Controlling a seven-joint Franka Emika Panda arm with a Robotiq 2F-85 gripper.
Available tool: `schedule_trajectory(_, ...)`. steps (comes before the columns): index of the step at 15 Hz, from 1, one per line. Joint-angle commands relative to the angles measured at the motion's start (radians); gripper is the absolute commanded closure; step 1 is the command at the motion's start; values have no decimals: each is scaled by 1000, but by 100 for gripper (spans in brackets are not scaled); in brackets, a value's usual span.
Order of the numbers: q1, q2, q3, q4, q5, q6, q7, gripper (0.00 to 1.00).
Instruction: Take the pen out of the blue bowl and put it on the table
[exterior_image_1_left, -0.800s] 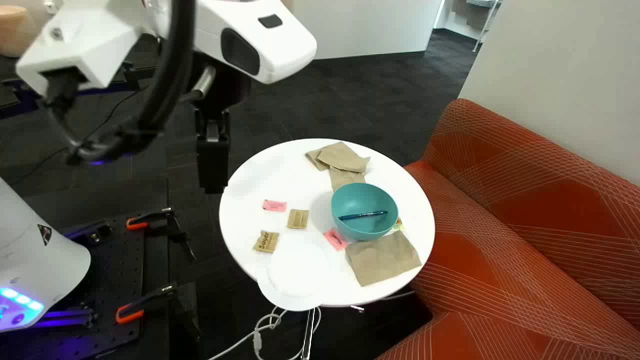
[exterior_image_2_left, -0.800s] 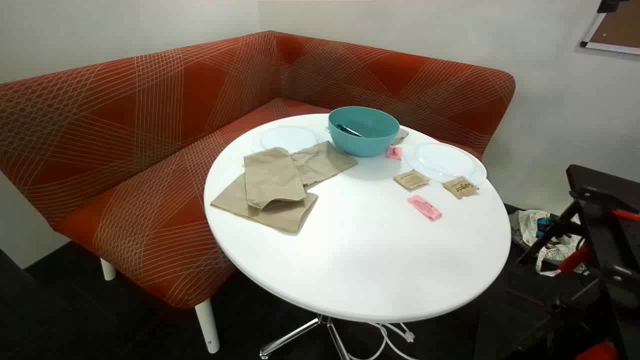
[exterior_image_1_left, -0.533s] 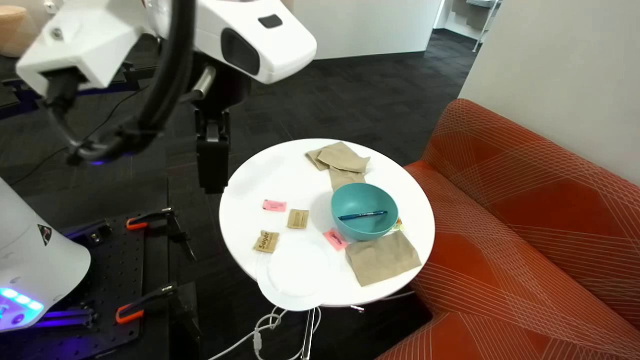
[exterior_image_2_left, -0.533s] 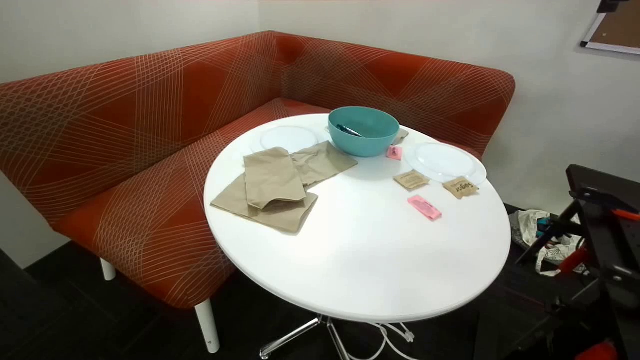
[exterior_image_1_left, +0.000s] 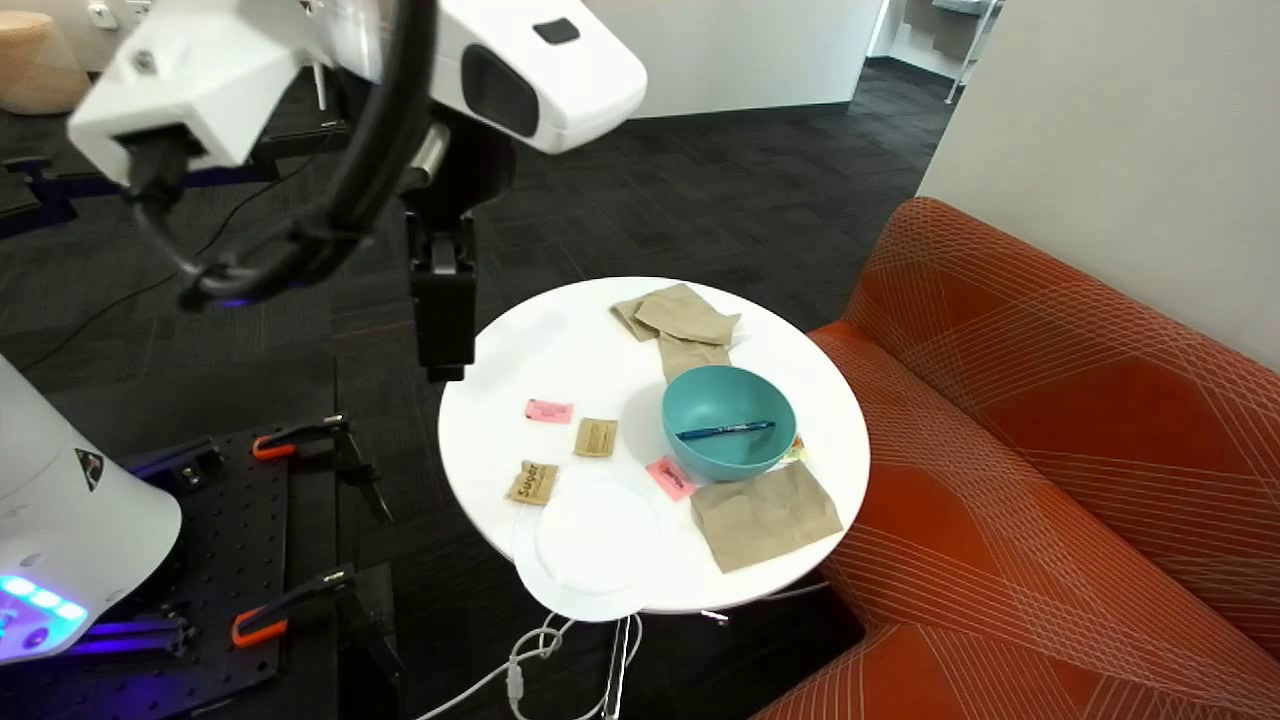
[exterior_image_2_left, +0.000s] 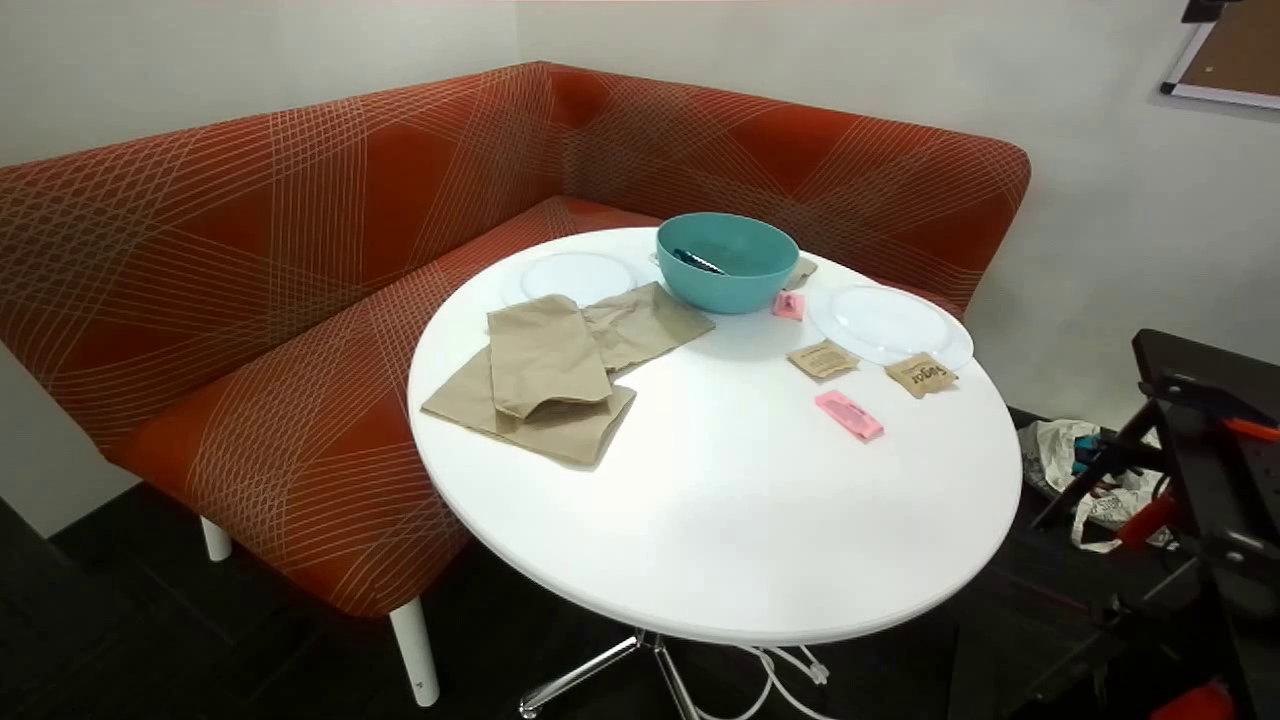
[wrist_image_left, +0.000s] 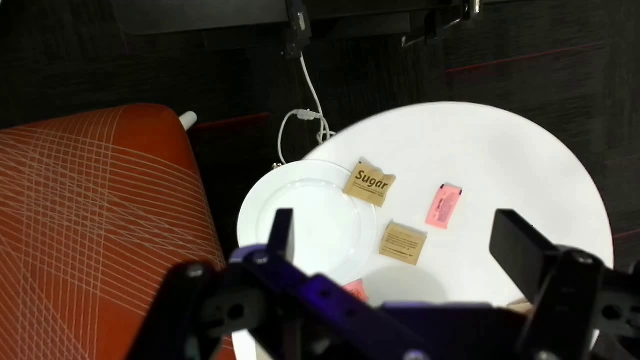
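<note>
Lights glow blue on the robot's white base at the far left, beside two orange-and-black clamps. Next comes the white arm, overhead, with a thick black cable looped alongside. Under it the gripper points down in front of the left edge of the round white table, as I see it; its fingers are spread wide apart, and from the wrist you can look down between them at the table. A brown sugar packet lies over the rim of a pale plate, with a pink packet and another brown packet near by. Farther right, a second pink packet sits just beside the teal bowl. The pen, a blue one, lies inside that bowl, well apart from the fingers. Brown paper napkins lie both behind the bowl and in front of it from where I stand. Last, on the right, is the red sofa, crossed with thin pale lines.
</note>
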Motion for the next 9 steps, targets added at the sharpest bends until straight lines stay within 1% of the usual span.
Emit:
schedule_trajectory(1, 0, 106, 43, 89, 8, 46, 20, 0)
schedule_trajectory(5, 9, 241, 83, 197, 17, 120, 56, 0)
schedule_trajectory(9, 14, 401, 127, 314, 15, 213, 154, 0)
